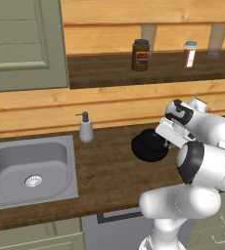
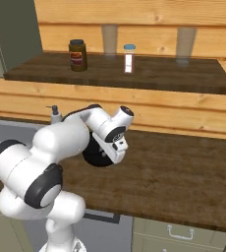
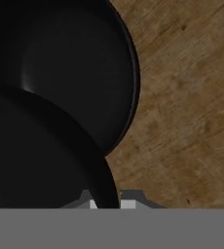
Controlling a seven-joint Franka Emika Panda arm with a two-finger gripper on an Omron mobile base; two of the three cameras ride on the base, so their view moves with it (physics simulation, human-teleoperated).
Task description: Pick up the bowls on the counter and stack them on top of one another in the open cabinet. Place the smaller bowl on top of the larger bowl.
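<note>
We count two black bowls, one on the counter (image 1: pixel 109 176) and one held just above it, right of the steel sink (image 1: pixel 29 171) and below the open cabinet (image 1: pixel 109 71). In the hand view both sit mouth-up; being round, neither has a long axis to speak of. One bowl (image 3: pixel 80 68) lies flat on the wood, and the other bowl (image 3: pixel 41 160) overlaps it nearer the camera, its rim running down between the finger tips. We cannot tell which of the two is the larger one. From the left base view they read as one dark mass (image 1: pixel 148 145) just beside the hand. The gripper (image 3: pixel 111 203) holds the near bowl's rim. On the cabinet shelf we count one brown jar (image 1: pixel 141 54) and one white bottle (image 1: pixel 190 53), both upright. One soap dispenser (image 1: pixel 86 128) stands right of the sink, near its back corner.
</note>
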